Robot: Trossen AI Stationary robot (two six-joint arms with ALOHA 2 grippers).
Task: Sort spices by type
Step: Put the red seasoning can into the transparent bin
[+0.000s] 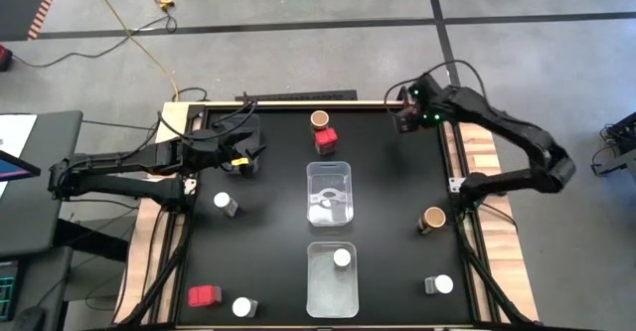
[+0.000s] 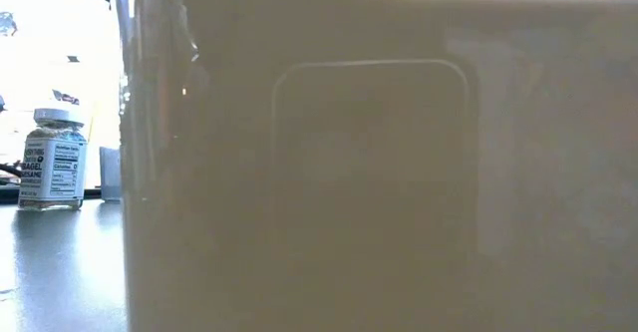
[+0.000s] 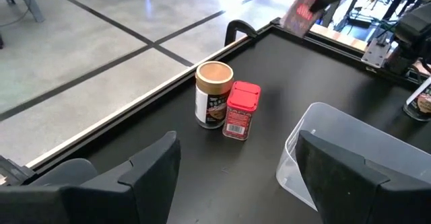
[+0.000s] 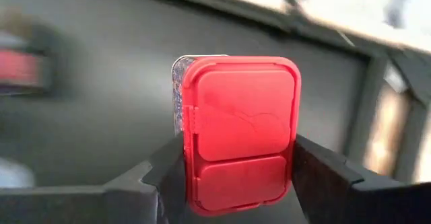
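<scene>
The right gripper [image 4: 237,173] has its fingers clamped on a red boxy plastic spice tin [image 4: 239,133], holding it at the far right corner of the black table [image 1: 268,271], well right of the far clear rectangular tub [image 1: 330,193]. I'd say it is mid-carry, and the next move calls for setting this tin in that tub; the other red tin [image 3: 241,109] stands touching a brown-topped round jar [image 3: 213,93] just beyond that tub. That tub looks empty; the near clear tub [image 1: 331,278] holds one white-lidded round jar [image 1: 342,257]. The left gripper [image 3: 236,167] waits left of the far tub, fingers apart, holding nothing.
</scene>
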